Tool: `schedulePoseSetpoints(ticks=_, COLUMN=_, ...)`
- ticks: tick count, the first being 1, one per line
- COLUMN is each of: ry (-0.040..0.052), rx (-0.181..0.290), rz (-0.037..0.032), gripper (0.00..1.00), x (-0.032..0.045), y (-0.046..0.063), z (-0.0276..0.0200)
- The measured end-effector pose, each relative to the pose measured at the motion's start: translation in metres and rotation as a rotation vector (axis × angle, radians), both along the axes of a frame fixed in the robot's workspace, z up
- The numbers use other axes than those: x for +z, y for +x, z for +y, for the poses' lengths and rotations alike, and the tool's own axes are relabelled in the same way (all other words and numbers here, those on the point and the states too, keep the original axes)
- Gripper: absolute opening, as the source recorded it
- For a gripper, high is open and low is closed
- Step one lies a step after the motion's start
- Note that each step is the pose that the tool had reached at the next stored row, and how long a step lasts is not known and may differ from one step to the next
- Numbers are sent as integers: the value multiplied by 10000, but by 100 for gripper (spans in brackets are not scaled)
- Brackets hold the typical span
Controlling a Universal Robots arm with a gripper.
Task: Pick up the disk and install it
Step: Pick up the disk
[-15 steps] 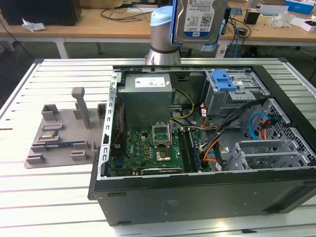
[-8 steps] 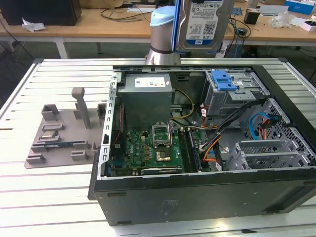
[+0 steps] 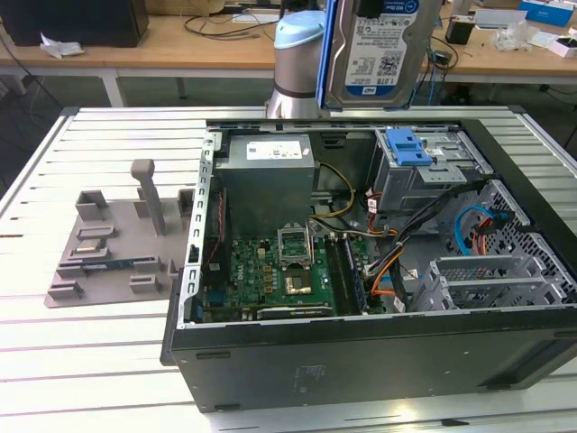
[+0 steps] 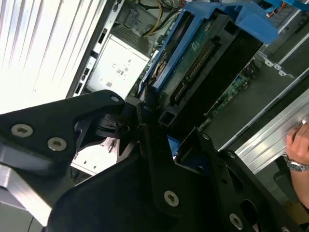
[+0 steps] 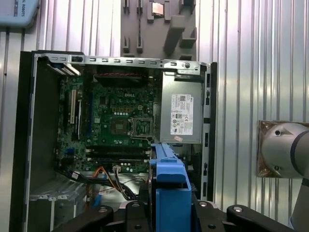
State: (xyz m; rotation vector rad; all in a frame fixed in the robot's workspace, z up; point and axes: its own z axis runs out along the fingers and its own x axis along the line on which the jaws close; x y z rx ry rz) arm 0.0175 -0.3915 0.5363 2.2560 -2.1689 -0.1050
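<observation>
End effector [image 4: 166,126]: black fingers [image 4: 147,145] clamped on the disk [image 4: 203,53], one on each side of its blue carrier. The second wrist view shows the disk's underside, a green circuit board with a dark connector row.

First wrist view: the blue carrier edge sits between the finger links. The open case [image 5: 46,145] lies beyond it.

Exterior view: the disk is held in the air, upright, with its white-and-blue label facing the camera. It hangs above the far wall of the case and above the drive cage [image 3: 424,176], touching neither. The arm [image 3: 296,68], a grey joint with a pale blue cap, stands just to the exterior view's left of the disk.

The case lies on its side, lid off, on the slatted metal desk [image 3: 108,361].
- Power supply [image 3: 269,176]: grey box with a white sticker, against the far wall.
- Motherboard [image 3: 279,266]: green, on the near side of the power supply.
- Drive cage: on the exterior view's right of the power supply, with a blue clip [image 3: 407,146] on top.
- Cables [image 3: 397,262]: orange, black and blue, between motherboard and cage.

A grey fixture [image 3: 113,244] sits on the desk to the exterior view's left of the case, near it but apart.

A person's hand [image 4: 295,142], watch on the wrist, shows in the second wrist view, apart from the end effector.
</observation>
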Motion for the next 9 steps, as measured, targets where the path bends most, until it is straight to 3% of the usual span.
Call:
schedulePoseSetpoints(ticks=2, ry=0, rx=0, rz=0, gripper=37, x=-8, y=10, z=-64)
schedulePoseSetpoints(ticks=9, ry=0, rx=0, rz=0, gripper=37, x=-26, y=37, z=-186)
